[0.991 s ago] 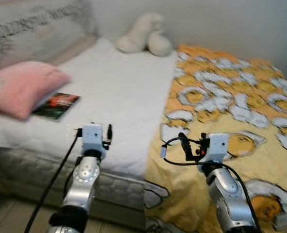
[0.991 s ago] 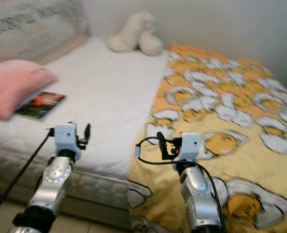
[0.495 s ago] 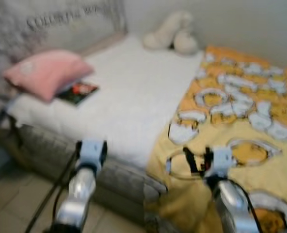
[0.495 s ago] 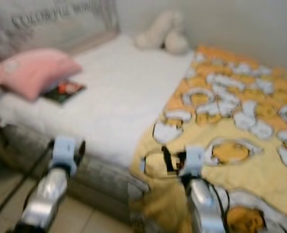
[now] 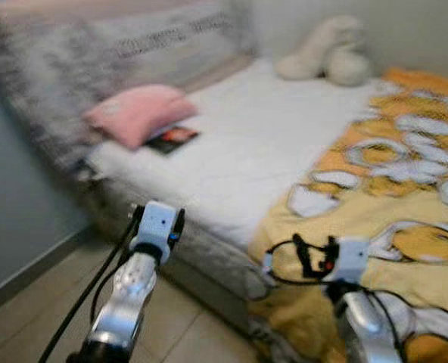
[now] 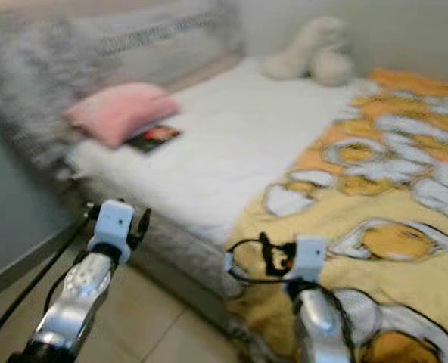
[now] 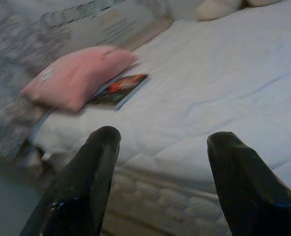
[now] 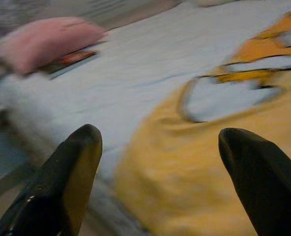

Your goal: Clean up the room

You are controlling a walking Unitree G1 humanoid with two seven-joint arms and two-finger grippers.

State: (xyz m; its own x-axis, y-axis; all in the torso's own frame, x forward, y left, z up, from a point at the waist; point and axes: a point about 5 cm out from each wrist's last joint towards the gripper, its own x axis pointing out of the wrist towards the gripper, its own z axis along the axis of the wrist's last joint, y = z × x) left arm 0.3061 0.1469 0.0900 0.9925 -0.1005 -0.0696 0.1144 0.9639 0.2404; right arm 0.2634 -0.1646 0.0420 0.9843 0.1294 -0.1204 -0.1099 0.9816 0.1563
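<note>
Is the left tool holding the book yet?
No, the left tool is open and empty short of the bed, while the book lies on the white mattress, partly under the pink pillow.

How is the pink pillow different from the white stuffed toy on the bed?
The pink pillow is pink and flat, lying near the bed's outer edge; the white stuffed toy is cream-white and lumpy, sitting at the far side by the wall. The pink pillow partly covers a book; the white stuffed toy has nothing tucked under it. Both look soft and rest on the white sheet.

pink pillow [image 5: 142,113], white sheet [image 5: 262,144], yellow blanket [image 5: 390,204] w/ white-orange egg pattern, cream plush toy [image 5: 326,49], dark book [image 5: 173,138] w/ red cover art, black fingers [image 7: 84,189].
</note>
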